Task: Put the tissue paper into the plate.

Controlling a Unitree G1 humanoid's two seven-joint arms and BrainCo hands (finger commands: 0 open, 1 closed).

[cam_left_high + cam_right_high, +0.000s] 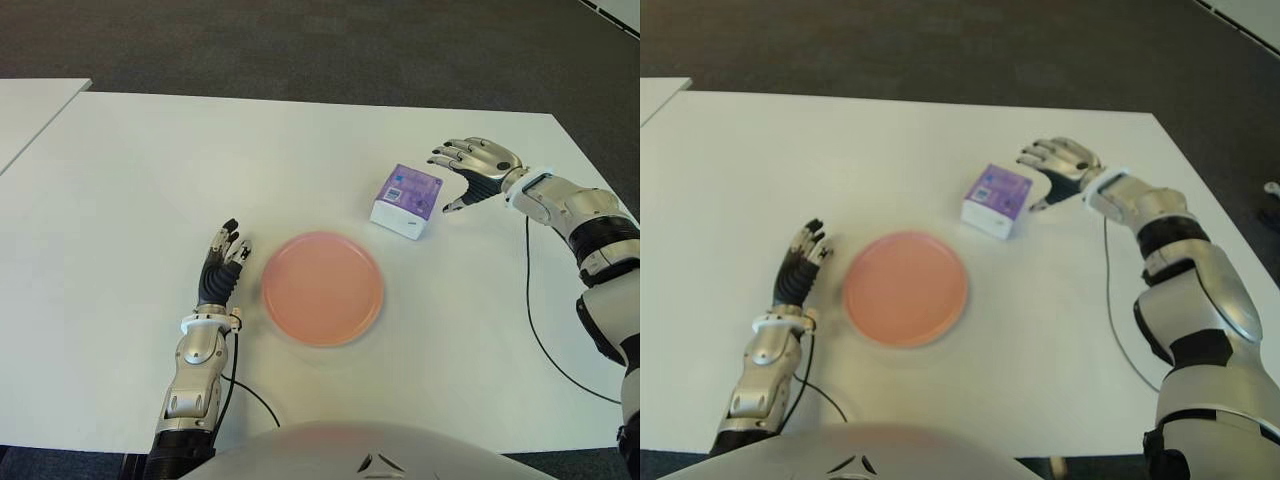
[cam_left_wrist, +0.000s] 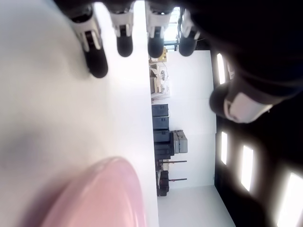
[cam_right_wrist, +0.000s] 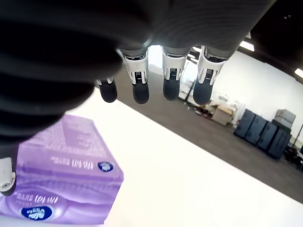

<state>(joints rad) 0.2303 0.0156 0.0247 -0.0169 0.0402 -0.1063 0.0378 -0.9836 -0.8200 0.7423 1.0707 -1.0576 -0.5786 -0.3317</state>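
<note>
A purple and white tissue pack (image 1: pixel 407 200) lies on the white table (image 1: pixel 150 180), just beyond the right rim of the round pink plate (image 1: pixel 322 288). My right hand (image 1: pixel 470 170) hovers right of the pack with its fingers spread, a small gap between them and the pack; its wrist view shows the tissue pack (image 3: pixel 61 175) close under the open fingertips (image 3: pixel 170 87). My left hand (image 1: pixel 222 262) shows just left of the plate, fingers extended and holding nothing. The plate's rim (image 2: pixel 104 198) appears in the left wrist view.
A second white table (image 1: pixel 25 110) stands at the far left. Dark carpet runs beyond the table's far edge. A black cable (image 1: pixel 540 330) trails over the table's right side below my right forearm.
</note>
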